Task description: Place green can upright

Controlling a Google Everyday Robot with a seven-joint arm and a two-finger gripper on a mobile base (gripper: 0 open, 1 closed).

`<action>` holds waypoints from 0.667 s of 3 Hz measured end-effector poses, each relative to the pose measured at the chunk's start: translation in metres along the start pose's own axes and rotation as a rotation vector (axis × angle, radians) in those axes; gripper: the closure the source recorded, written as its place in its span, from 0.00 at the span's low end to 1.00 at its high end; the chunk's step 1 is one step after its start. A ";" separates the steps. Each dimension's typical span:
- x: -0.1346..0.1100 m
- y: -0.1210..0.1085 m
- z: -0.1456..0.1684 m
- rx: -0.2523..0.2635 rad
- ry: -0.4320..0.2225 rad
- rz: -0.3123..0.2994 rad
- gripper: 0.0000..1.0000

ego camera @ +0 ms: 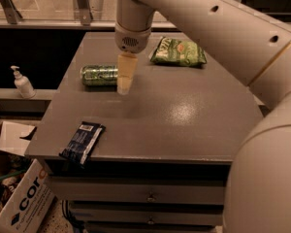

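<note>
The green can (98, 75) lies on its side on the grey tabletop (184, 110), towards the back left, its long axis running left to right. My gripper (125, 84) hangs from the white arm, pointing down, just right of the can; its pale fingers overlap the can's right end in this view. I cannot tell whether it touches the can.
A flat green snack bag (178, 52) lies at the back of the table. A dark blue packet (82, 141) lies at the front left edge. A white pump bottle (22, 82) stands on a ledge to the left. A cardboard box (19, 198) sits on the floor at lower left.
</note>
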State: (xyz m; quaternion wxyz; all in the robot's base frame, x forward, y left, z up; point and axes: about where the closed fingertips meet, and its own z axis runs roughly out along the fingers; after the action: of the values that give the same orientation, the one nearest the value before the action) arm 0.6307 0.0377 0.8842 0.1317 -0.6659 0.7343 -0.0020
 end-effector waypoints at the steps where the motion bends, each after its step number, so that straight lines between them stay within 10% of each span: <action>1: -0.022 -0.007 0.011 -0.018 0.002 -0.008 0.00; 2: -0.050 -0.008 0.027 -0.026 0.010 -0.045 0.00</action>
State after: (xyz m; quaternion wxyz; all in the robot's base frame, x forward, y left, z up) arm 0.6476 0.0907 0.8695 0.1195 -0.6838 0.7198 0.0014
